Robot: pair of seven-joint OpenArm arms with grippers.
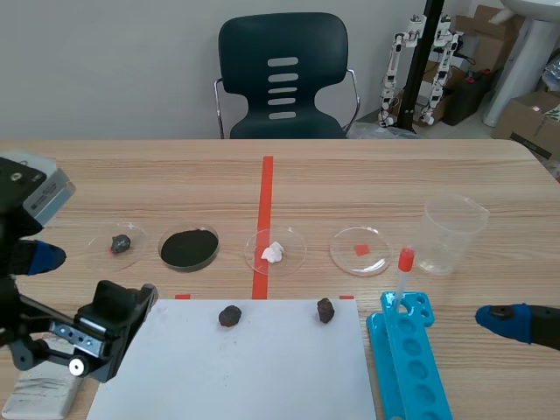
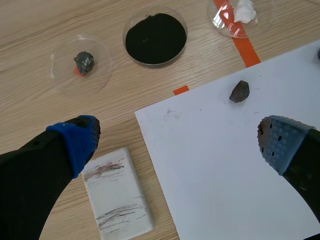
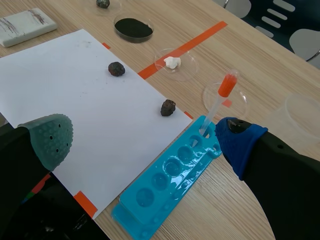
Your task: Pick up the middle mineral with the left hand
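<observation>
Your left gripper is wide open and holds nothing, and ahead of it the middle mineral, a small, dark brown, bumpy lump, sits on the smooth white paper sheet near its far edge, lower middle of the scene view.

Four petri dishes, three dark rocks, one beaker, one pipette, one blue rack

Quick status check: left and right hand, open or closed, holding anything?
Left hand: open, holding nothing.
Right hand: open, holding nothing.
</observation>
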